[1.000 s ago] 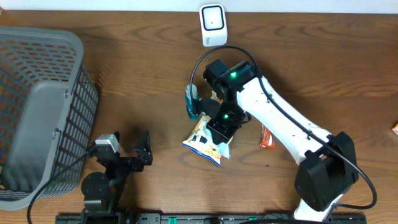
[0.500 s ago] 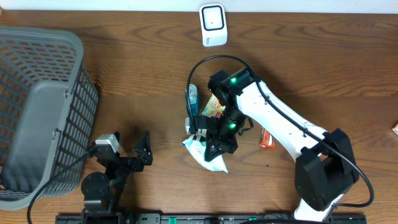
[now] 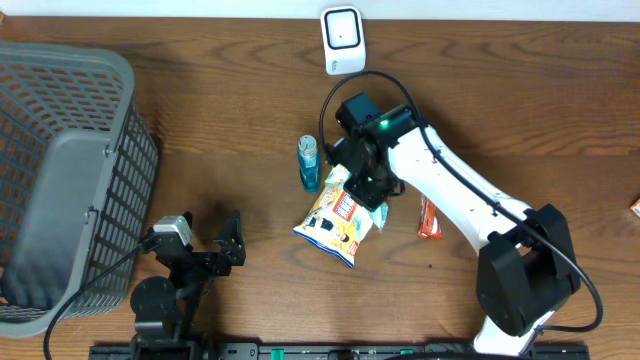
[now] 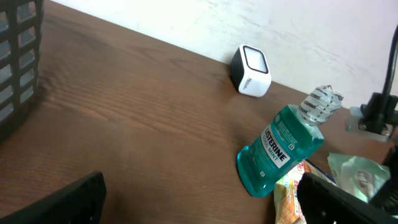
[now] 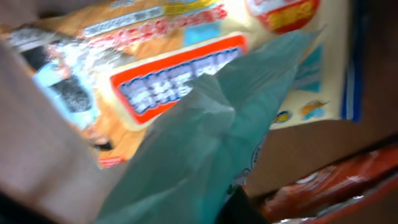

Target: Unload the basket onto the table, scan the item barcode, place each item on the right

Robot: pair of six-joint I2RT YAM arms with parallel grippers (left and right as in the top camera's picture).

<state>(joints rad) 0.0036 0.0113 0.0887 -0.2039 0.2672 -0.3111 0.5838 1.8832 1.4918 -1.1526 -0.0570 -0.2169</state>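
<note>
The white barcode scanner [image 3: 342, 40] stands at the table's far edge. My right gripper [image 3: 368, 190] hangs low over a pile of goods, shut on a pale green packet [image 5: 205, 143] whose crumpled end runs into the jaws. In the overhead view the green packet [image 3: 379, 211] shows just below the gripper. Under it lies a yellow and orange snack bag [image 3: 338, 220]. My left gripper [image 4: 205, 211] rests open near the table's front left, nothing between its fingers [image 4: 62, 199].
A teal mouthwash bottle [image 3: 310, 163] lies left of the right gripper, close to the snack bag. An orange-red bar [image 3: 428, 218] lies to the right. A grey mesh basket [image 3: 60, 180] fills the left side. Another wrapper [image 3: 635, 206] peeks in at the right edge.
The right gripper moved toward the near left over the snack bag, then back toward the far right. The snack bag has stayed in place and the green packet now shows below the gripper. The left arm has not moved.
</note>
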